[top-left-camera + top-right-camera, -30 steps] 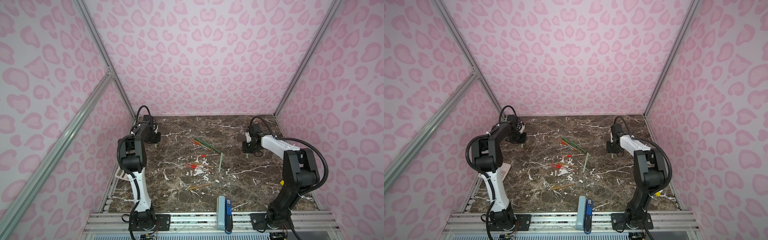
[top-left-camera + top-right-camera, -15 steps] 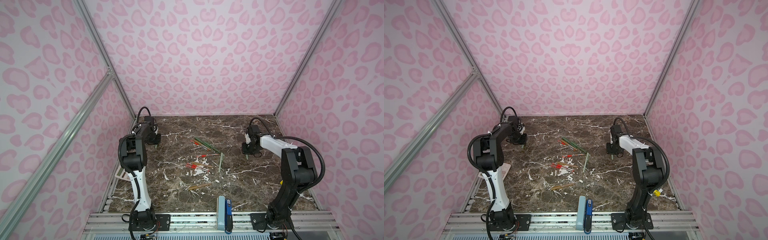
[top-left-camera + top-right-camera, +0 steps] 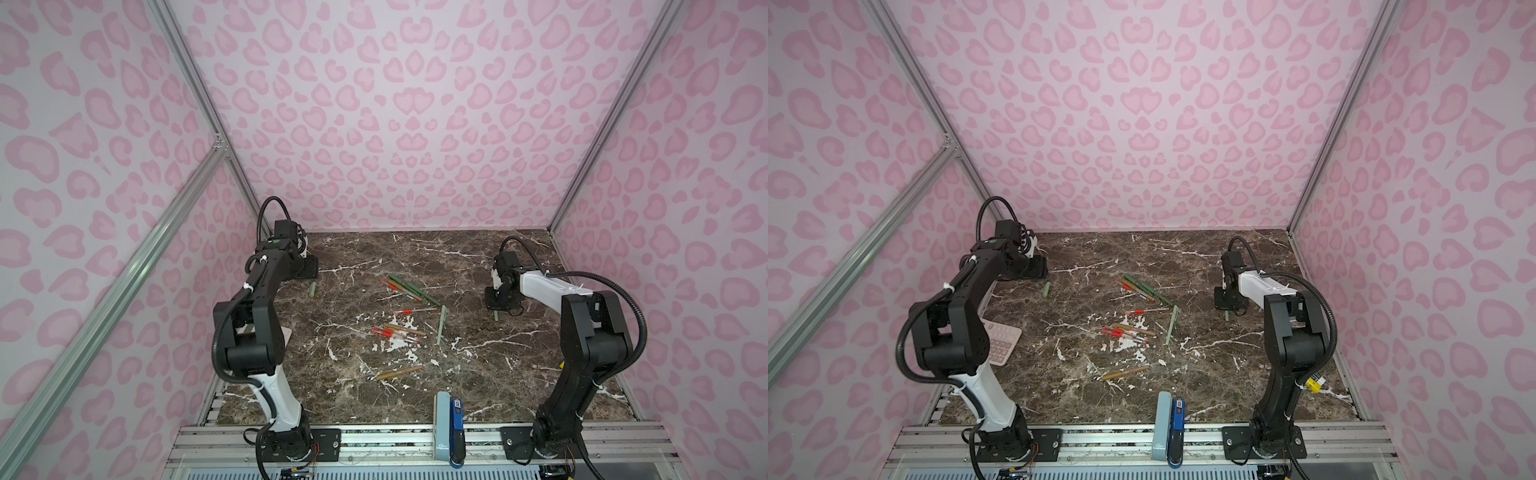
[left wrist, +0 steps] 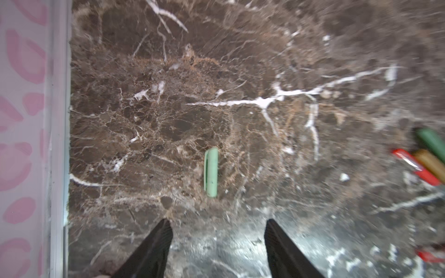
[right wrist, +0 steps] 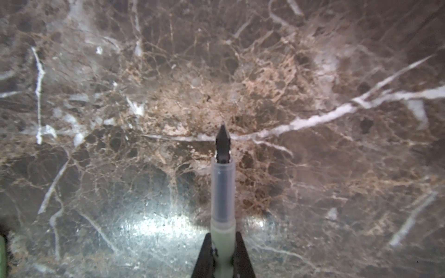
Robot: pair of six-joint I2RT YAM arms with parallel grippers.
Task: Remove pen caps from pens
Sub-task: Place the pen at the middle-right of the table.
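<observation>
One separation is finishing: at 3 o'clock the right hand (image 5: 222, 234) is pinching the uncapped pale green plastic pen (image 5: 222, 187); at 10 o'clock the left hand (image 4: 218, 220) is spreading, leaving its short pale green cap (image 4: 211, 172) on the brown marble bench (image 3: 498, 374).
</observation>
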